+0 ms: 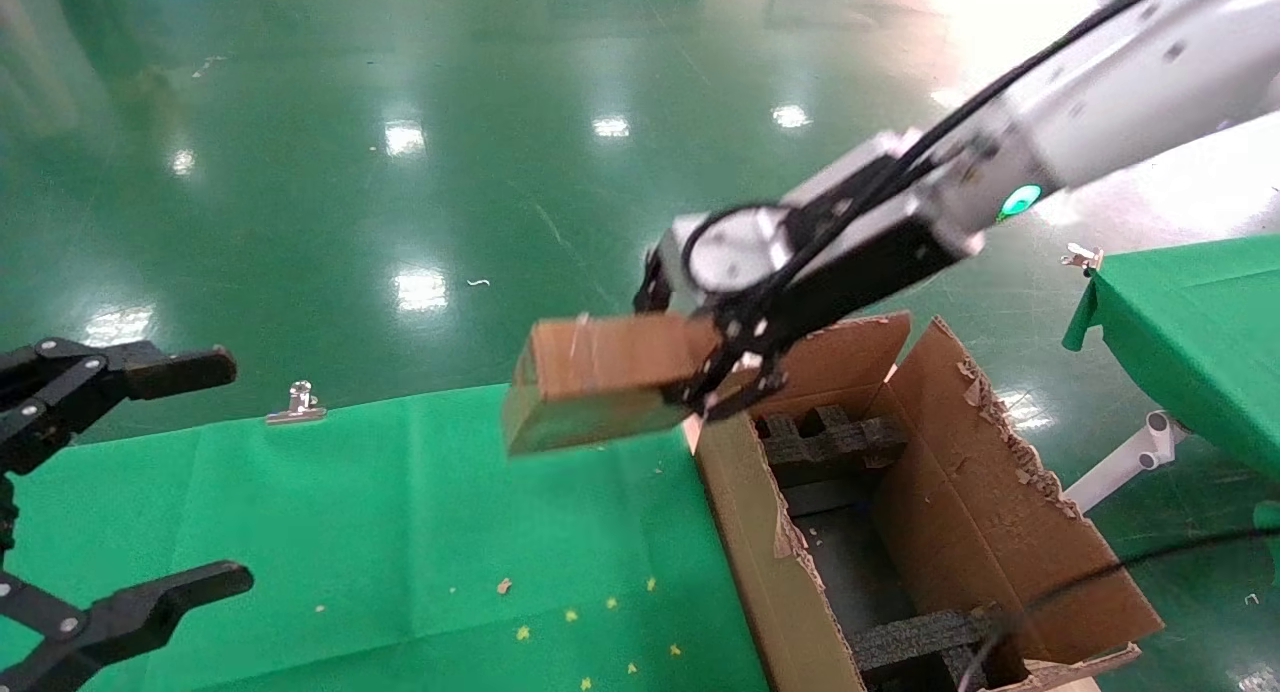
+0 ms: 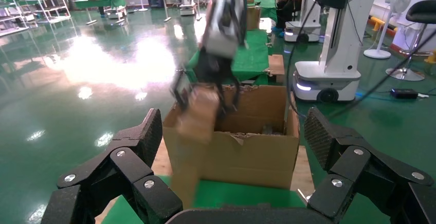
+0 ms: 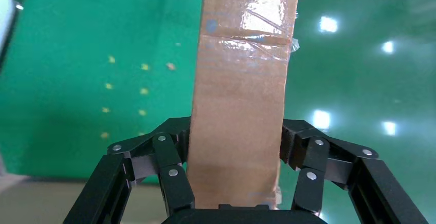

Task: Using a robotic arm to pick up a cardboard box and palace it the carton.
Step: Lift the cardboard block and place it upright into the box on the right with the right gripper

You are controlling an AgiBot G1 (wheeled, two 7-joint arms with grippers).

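My right gripper [image 1: 715,357] on the white robotic arm [image 1: 1100,92] is shut on the cardboard box [image 1: 600,377], a small brown taped box held in the air above the green table's right edge, just left of the carton [image 1: 1010,512]. In the right wrist view the cardboard box [image 3: 241,95] stands between the black fingers [image 3: 172,170], clear tape on its far end. The carton has torn flap edges and black foam blocks [image 1: 830,434] inside. From the left wrist view the carton [image 2: 241,152] stands ahead with the cardboard box [image 2: 198,116] blurred over its near corner. My left gripper [image 1: 150,472] is open at the far left.
A green cloth covers the table [image 1: 400,532], held by a metal clip [image 1: 297,404] at its far edge. A second green-covered table [image 1: 1200,322] stands at the right. Shiny green floor lies beyond. Another white robot base [image 2: 334,75] stands behind the carton.
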